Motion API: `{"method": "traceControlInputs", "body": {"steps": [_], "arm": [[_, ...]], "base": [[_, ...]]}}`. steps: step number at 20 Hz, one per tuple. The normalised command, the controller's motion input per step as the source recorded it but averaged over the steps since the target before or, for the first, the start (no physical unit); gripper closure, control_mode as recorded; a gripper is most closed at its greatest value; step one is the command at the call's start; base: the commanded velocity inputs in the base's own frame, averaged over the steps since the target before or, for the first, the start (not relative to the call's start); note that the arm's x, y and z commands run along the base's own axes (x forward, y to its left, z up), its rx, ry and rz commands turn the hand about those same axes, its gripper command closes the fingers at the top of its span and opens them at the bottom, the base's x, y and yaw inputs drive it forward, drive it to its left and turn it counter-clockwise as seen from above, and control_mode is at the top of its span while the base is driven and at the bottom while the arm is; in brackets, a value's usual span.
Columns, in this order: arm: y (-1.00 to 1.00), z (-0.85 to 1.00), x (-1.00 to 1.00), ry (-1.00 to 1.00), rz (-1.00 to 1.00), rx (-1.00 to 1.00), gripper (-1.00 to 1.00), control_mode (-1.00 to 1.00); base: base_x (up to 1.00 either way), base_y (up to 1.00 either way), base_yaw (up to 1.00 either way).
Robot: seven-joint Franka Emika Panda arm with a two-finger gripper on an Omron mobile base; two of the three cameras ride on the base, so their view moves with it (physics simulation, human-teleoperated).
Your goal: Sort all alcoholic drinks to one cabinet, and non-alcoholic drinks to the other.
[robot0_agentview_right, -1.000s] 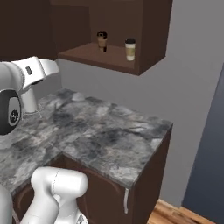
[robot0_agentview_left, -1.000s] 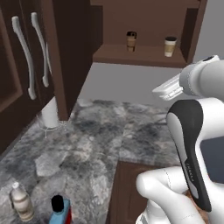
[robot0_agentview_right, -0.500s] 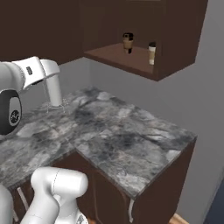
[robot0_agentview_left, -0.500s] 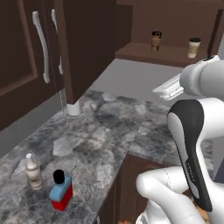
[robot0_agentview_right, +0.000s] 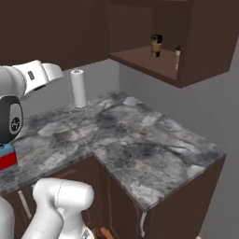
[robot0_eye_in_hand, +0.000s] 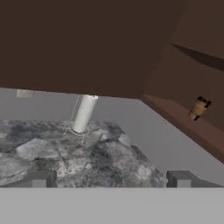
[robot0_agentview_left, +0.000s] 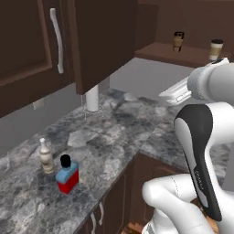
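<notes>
Two tan cups with black lids stand on the shelf of the open wall cabinet; in the right base view one cup shows whole and the other is half hidden by the cabinet's side. On the counter's left lie the squat blue bottle with red label and, just behind it, the slim pale bottle. The closed dark cabinet with a silver bar handle hangs above them. My gripper is held high over the counter, open and holding nothing, far from bottles and cups. The hand view has one cup beyond the open fingertips.
A white paper towel roll stands upright at the back of the grey marble counter, under the wall cabinets. The counter turns a corner. Low cabinets with short handles sit below its front edge.
The whole picture has shifted: the base has moved, bringing both bottles further into the left base view. The gripper stays open and nothing on the counter or shelf has moved.
</notes>
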Motion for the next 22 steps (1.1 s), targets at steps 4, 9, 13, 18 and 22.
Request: {"method": "traceControlInputs", "body": {"steps": [4,9,13,18,22], "arm": [[0.0,0.0,0.0,0.0,0.0,0.0,-1.0,1.0],[0.0,0.0,0.0,0.0,0.0,0.0,-1.0,1.0],[0.0,0.0,0.0,0.0,0.0,0.0,-1.0,1.0],[0.0,0.0,0.0,0.0,0.0,0.0,-1.0,1.0],[0.0,0.0,0.0,0.0,0.0,0.0,-1.0,1.0]], "base": [[-0.47,-0.05,0.28],[-0.22,0.08,0.32],[0.0,0.24,0.42],[-0.08,0.23,0.39],[-0.09,0.21,0.37]]}}
